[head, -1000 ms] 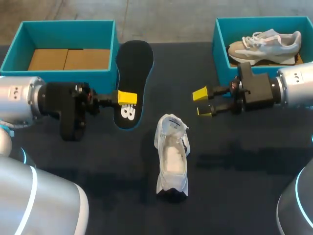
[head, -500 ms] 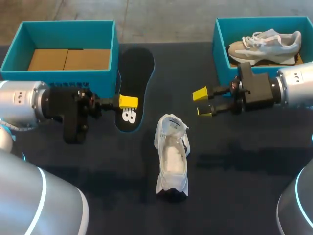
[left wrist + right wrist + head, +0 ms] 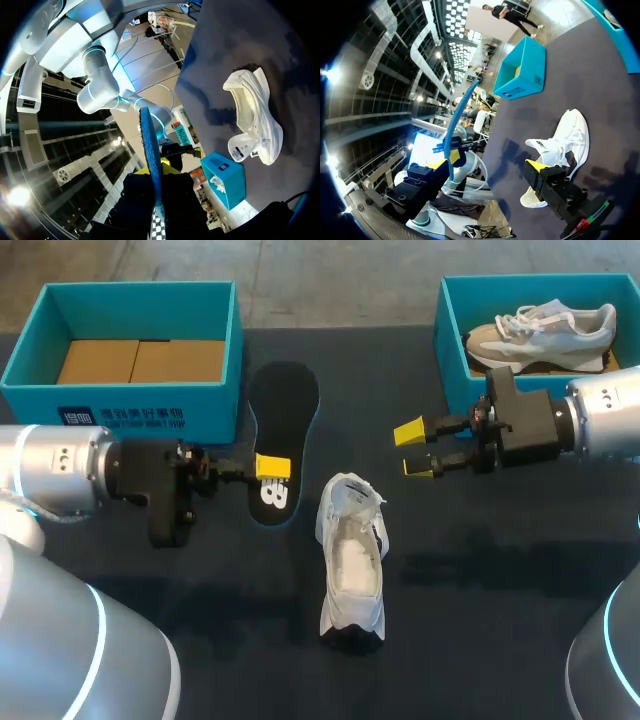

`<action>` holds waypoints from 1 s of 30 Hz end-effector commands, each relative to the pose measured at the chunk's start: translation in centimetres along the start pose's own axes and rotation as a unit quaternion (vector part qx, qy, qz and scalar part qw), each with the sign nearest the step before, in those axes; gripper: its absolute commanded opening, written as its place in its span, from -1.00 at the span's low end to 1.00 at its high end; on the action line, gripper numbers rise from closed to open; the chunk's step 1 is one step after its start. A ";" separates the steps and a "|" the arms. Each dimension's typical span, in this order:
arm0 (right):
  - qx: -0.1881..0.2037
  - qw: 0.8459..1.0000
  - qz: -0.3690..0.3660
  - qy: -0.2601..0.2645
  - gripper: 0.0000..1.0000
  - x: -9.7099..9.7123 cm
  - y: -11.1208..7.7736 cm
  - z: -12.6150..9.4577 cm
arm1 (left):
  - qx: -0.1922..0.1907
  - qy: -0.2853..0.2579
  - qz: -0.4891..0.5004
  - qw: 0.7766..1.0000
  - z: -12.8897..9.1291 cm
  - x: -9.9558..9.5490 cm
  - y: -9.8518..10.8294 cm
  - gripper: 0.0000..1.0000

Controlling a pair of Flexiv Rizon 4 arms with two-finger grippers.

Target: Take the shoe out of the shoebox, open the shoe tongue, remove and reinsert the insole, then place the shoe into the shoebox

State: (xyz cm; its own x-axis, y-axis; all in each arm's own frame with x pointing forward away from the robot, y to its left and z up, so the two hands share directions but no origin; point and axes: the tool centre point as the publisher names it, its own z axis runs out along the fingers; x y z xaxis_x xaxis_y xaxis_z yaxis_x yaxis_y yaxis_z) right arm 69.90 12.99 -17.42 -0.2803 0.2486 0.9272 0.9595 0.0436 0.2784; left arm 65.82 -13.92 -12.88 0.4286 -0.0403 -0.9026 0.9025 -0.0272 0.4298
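The left box holds only cardboard, so the shoe is already out. Just beside the box, the left hand pinches the black insole near its heel end, so removal looks done. The white shoe lies on the bench between the 2 arms, its mouth gaping and its tongue apparently pulled up. To its right, the right hand hangs spread and empty, near the second box, which holds another shoe.

By my reading, 2 steps remain: slipping the insole back in and boxing the shoe.

The left wrist view shows the insole edge-on, rising from between the fingers. The right wrist view shows the insole bowing in a curve above the bench.
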 end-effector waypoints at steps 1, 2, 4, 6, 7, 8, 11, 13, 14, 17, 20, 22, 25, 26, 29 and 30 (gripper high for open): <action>-0.001 1.000 0.000 0.000 1.00 0.0 0.0 0.2 | 0.004 -0.005 0.001 1.000 0.4 0.6 0.6 -1.00; -0.001 1.000 0.000 0.000 1.00 0.0 0.0 0.2 | 0.004 -0.005 0.001 1.000 0.4 0.6 0.6 -1.00; -0.001 1.000 0.000 0.000 1.00 0.0 0.0 0.2 | 0.004 -0.005 0.001 1.000 0.4 0.6 0.6 -1.00; -0.001 1.000 0.000 0.000 1.00 0.0 0.0 0.2 | 0.004 -0.005 0.001 1.000 0.4 0.6 0.6 -1.00; -0.001 1.000 0.000 0.000 1.00 0.0 0.0 0.2 | 0.004 -0.005 0.001 1.000 0.4 0.6 0.6 -1.00; -0.001 1.000 0.000 0.000 1.00 0.0 0.0 0.2 | 0.004 -0.005 0.001 1.000 0.4 0.6 0.6 -1.00; 0.000 1.000 0.000 0.003 1.00 0.3 0.5 0.8 | 0.004 -0.005 0.001 1.000 0.4 0.6 0.6 -1.00; 0.007 1.000 0.007 0.008 1.00 0.9 1.4 1.7 | 0.004 -0.005 0.001 1.000 0.4 0.6 0.6 -1.00; 0.014 1.000 0.007 0.007 1.00 1.2 1.8 2.2 | 0.004 -0.005 0.001 1.000 0.4 0.6 0.6 -1.00; 0.020 1.000 0.008 0.010 1.00 2.3 2.8 3.2 | 0.004 -0.005 0.001 1.000 0.4 0.6 0.6 -1.00; 0.029 0.999 0.014 0.011 1.00 3.2 3.5 3.8 | 0.004 -0.005 0.001 1.000 0.4 0.6 0.6 -1.00; 0.037 0.999 0.020 0.010 1.00 3.5 3.8 4.3 | 0.004 -0.005 0.001 1.000 0.4 0.6 0.6 -1.00; 0.037 0.999 0.026 0.013 1.00 3.6 4.0 4.8 | 0.004 -0.005 0.001 1.000 0.4 0.6 0.6 -1.00; 0.035 0.999 0.030 0.017 1.00 3.6 4.0 4.9 | 0.004 -0.005 0.001 1.000 0.4 0.6 0.6 -1.00; 0.031 0.999 0.042 0.018 1.00 3.5 4.0 5.0 | 0.006 -0.009 0.016 1.000 0.6 0.8 0.4 -1.00; 0.031 0.999 0.042 0.018 1.00 3.5 4.0 5.0 | 0.008 -0.010 0.021 1.000 0.6 0.9 0.3 -1.00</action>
State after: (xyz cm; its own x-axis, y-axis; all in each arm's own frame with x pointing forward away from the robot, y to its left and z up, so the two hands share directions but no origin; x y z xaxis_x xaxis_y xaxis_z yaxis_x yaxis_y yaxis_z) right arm 72.62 18.19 -13.89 -0.2005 0.2186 0.9550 0.9789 0.0840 0.1862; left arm 66.37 -14.34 -13.11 0.4573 -0.0540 -0.8876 0.8871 -0.0416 0.4596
